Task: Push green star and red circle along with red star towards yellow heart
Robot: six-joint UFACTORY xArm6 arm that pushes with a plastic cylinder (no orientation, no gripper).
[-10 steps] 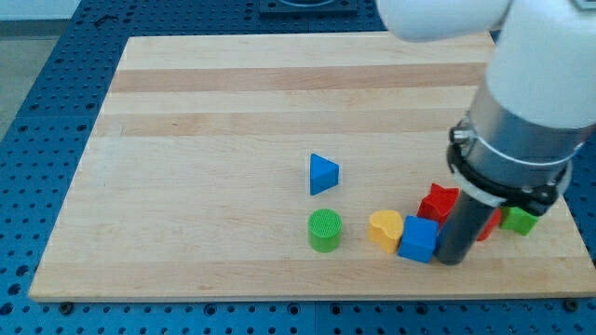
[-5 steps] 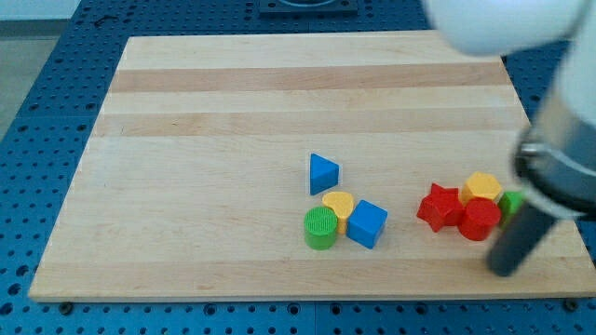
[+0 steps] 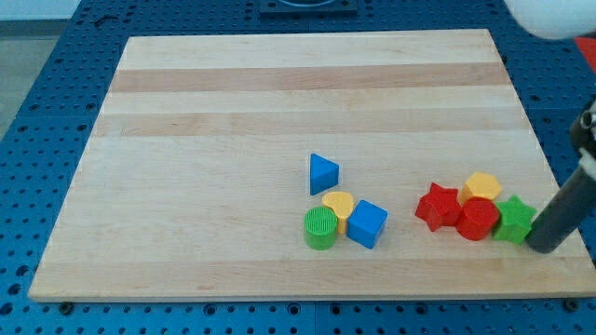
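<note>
**Board contents, with rod position**

Wooden board [image 3: 233, 112]. Right cluster: red star [image 3: 438, 206], red circle [image 3: 478, 220], green star [image 3: 513, 219], touching in a row; yellow block [image 3: 482, 185] behind the red circle. Centre cluster, well apart to the view's left: yellow heart [image 3: 338, 204] between green cylinder [image 3: 320, 228] and blue cube [image 3: 367, 223]; blue triangle [image 3: 322, 173] just above. My tip [image 3: 543, 248] rests just right of the green star. No claw fitted; plain rod only.
</note>
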